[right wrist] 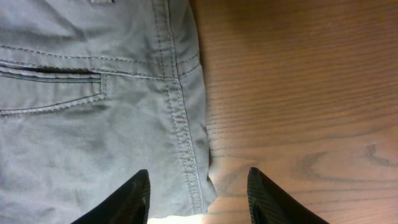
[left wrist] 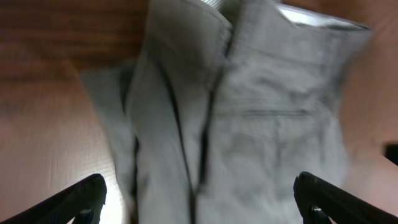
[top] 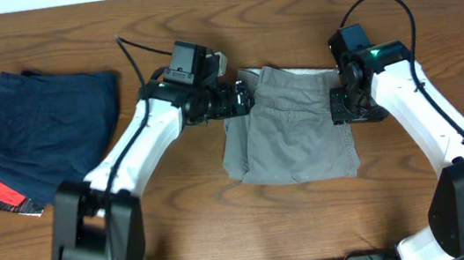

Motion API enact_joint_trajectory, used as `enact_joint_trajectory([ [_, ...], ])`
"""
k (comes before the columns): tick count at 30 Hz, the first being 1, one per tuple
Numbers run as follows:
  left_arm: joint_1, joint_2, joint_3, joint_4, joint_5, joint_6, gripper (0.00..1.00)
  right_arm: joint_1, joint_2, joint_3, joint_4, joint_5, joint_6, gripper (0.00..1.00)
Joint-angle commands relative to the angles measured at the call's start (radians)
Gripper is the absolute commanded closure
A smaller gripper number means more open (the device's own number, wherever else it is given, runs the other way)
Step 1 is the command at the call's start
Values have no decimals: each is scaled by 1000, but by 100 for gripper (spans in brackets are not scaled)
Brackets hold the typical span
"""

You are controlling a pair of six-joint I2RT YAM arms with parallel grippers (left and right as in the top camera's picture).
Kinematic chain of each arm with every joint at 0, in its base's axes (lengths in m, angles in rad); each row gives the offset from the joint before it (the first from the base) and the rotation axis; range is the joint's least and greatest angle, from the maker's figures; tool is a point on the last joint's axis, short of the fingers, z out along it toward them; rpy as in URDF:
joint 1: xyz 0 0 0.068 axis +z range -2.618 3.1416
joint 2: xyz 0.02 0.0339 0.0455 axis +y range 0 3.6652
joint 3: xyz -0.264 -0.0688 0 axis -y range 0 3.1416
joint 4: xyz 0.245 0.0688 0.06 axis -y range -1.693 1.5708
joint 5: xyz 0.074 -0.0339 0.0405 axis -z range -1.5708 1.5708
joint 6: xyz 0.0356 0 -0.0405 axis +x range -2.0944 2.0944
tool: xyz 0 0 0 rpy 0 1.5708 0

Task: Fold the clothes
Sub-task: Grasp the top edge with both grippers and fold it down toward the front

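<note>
Both arms reach inward from the near edge with elbows bent, meeting at the grey shorts (top: 290, 136), which lie folded in the middle of the wooden surface (top: 224, 211). The left claw (left wrist: 199, 190) hangs spread wide at the shorts' left edge near the waistband; its blurred wrist view shows a raised fold and a pocket welt. The right claw (right wrist: 198, 180), also spread, straddles the right side seam, where its wrist view shows stitching too fine for the overhead view. A navy garment (top: 41, 127) lies far left.
</note>
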Motion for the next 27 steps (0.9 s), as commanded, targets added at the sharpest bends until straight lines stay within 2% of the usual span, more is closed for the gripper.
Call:
enact_joint_trajectory([
  [1, 7, 82, 3, 63, -18, -18, 2, -8, -2, 9, -3, -1, 13, 50],
  [6, 7, 186, 3, 160, -14, -109, 2, -9, -2, 9, -9, -1, 13, 50],
  [11, -18, 275, 3, 264, 224, -183, 2, -9, -2, 9, -10, 0, 13, 51],
  [17, -96, 325, 3, 280, 211, -193, 3, -8, -2, 9, -9, -1, 13, 51],
  [18, -106, 327, 3, 286, 211, -193, 10, -8, -2, 9, -11, -1, 13, 51],
  [20, -123, 327, 3, 302, 211, -193, 36, -8, -2, 9, -13, -1, 13, 50],
  [21, -130, 327, 3, 307, 211, -193, 41, -8, -2, 9, -13, -1, 13, 50],
  [22, -137, 327, 3, 308, 211, -193, 42, -8, -2, 9, -13, -2, 13, 50],
  [23, -146, 327, 3, 307, 207, -193, 38, -8, -2, 9, -13, -4, 13, 50],
  [25, -160, 327, 3, 303, 207, -193, 18, -8, -2, 9, -13, -19, 13, 50],
  [27, -168, 327, 3, 303, 208, -193, 9, -8, -1, 7, -4, -35, 10, 52],
])
